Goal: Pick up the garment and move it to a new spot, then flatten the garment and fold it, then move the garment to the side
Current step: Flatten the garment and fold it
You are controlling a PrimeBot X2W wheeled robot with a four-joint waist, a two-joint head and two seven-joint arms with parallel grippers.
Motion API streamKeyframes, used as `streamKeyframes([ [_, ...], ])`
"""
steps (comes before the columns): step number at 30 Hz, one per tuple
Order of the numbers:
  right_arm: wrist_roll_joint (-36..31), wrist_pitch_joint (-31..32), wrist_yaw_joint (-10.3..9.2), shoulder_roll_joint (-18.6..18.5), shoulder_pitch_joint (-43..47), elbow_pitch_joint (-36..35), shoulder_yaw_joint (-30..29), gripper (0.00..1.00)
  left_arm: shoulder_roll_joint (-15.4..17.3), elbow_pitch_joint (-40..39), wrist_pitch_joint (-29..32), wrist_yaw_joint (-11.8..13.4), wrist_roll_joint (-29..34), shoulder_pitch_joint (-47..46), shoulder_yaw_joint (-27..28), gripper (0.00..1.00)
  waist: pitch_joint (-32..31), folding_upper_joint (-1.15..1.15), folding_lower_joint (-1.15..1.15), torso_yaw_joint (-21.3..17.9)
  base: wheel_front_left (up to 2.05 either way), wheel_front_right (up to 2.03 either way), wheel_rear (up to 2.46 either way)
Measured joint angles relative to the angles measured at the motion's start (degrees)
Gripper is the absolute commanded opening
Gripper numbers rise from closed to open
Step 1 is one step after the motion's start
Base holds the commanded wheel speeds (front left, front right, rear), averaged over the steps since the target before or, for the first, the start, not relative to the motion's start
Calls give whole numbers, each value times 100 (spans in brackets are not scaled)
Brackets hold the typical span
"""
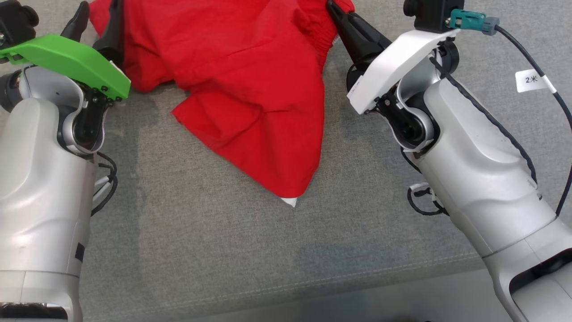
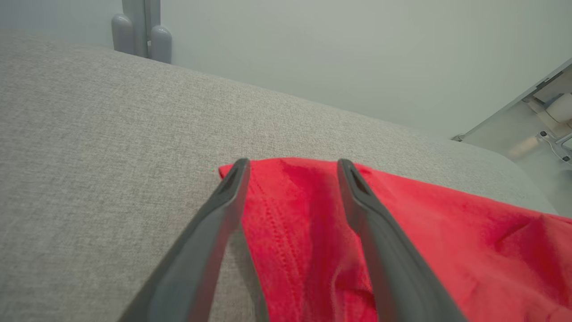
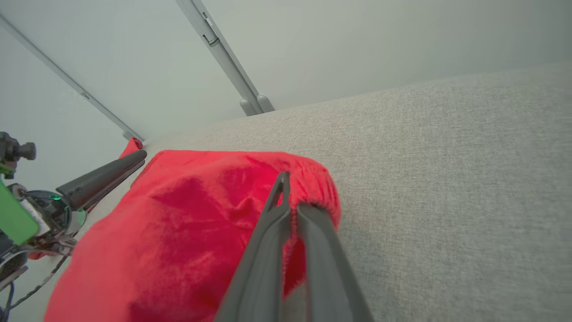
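red garment (image 1: 250,89) crumpled on grey cushion (image 1: 201,250); flattening stage, by the look. right gripper (image 3: 292,197) fingers pressed together, pinching elastic hem (image 3: 324,188); left gripper (image 2: 292,167) fingers spread astride a corner (image 2: 290,192). next: close left, pull taut.

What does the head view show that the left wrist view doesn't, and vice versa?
Head view: the white-tipped near corner of the red fabric garment, and the right gripper shut on its gathered edge. Left wrist view: rounded grey posts and a pale wall beyond the grey woven surface. Both: garment, surface, and the open left gripper over a garment corner.
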Motion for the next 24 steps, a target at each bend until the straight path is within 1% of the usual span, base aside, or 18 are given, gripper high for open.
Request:
streamKeyframes([
  [3, -133, 2, -24, -78, 1, 49, 76, 0, 14, 210, 10, -1, 0, -41, 2, 100, -1, 0, 0, -50, 0, 0, 0],
  [11, -151, 3, -21, -21, 1, 54, 258, 0, 77, 615, 158, -9, -58, -133, 89, 100, 10, 0, 0, -258, 0, 0, 0],
  [13, -151, 3, -20, -19, 2, 54, 286, 0, 78, 688, 161, -25, -165, -210, 98, 100, 14, 0, 0, -310, 0, 0, 0],
  [14, -151, 2, -19, -18, 2, 54, 293, 0, 77, 719, 161, -29, -205, -243, 97, 98, 16, 0, 0, -334, 0, 0, 0],
  [15, -151, 2, -19, -15, 3, 55, 291, 0, 70, 744, 170, -32, -205, -277, 87, 82, 17, 0, 0, -353, 0, 0, 0],
  [16, -152, 1, -19, -15, 3, 56, 291, 0, 65, 761, 187, -33, -205, -307, 79, 36, 17, 0, 0, -365, 0, 0, 0],
  [17, -154, 1, -20, -18, 3, 59, 290, 0, 58, 779, 187, -35, -205, -335, 71, 0, 16, 0, 0, -372, 0, 0, 0],
  [20, -156, -3, -20, -11, 3, 89, 291, 0, 58, 865, 180, -52, -205, -398, 57, 0, 6, 0, 0, -381, 0, 0, 0],
  [24, -169, -121, -20, -16, 9, 141, 267, 0, 46, 906, 16, -58, -204, -405, 16, 0, -53, 0, 0, -364, 0, 0, 0],
])
